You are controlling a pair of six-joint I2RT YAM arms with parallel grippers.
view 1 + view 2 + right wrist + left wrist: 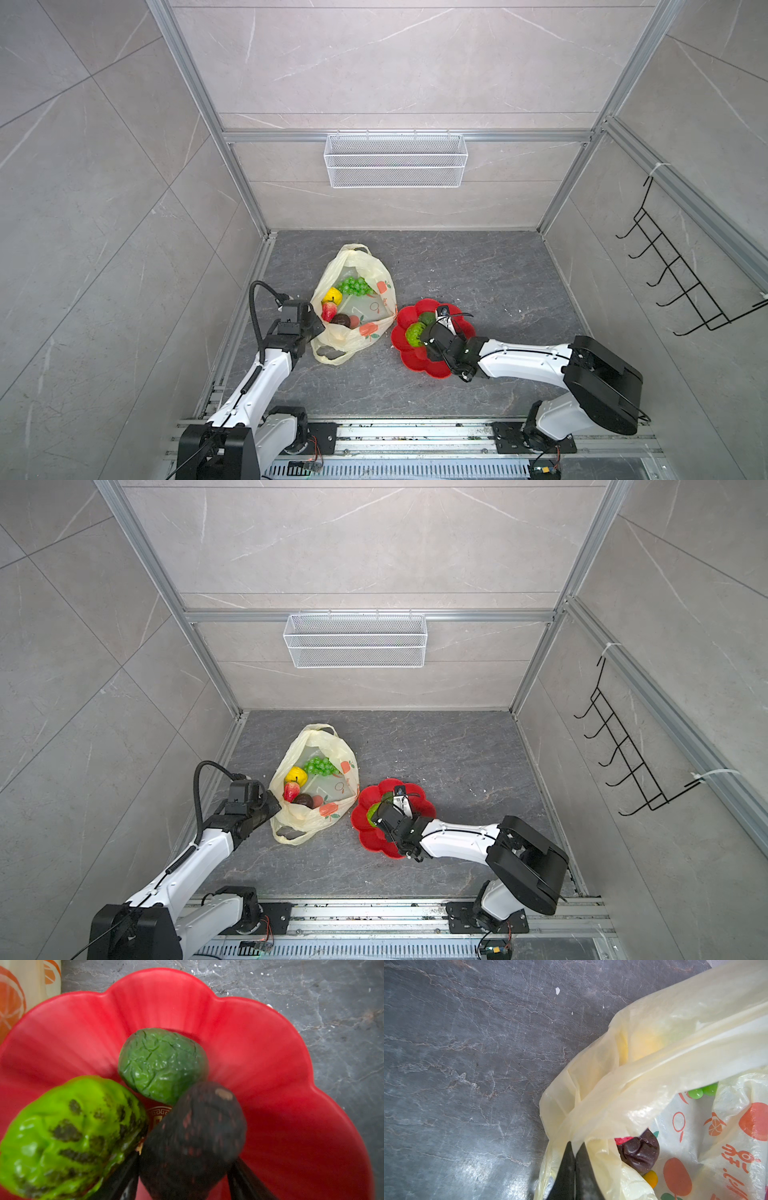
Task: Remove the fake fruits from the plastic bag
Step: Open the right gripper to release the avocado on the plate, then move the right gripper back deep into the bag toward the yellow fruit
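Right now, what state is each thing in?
plastic bag: open, lying on the table
left gripper: shut on the plastic bag rim
right gripper: astride dark brown fruit, grip unclear
red plate: holds bumpy green fruit and dark green fruit
grape bunch, yellow fruit, strawberry: inside the plastic bag

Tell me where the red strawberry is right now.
In both top views the red strawberry lies inside the plastic bag left of centre, between the yellow knobbly fruit and a dark brown fruit.
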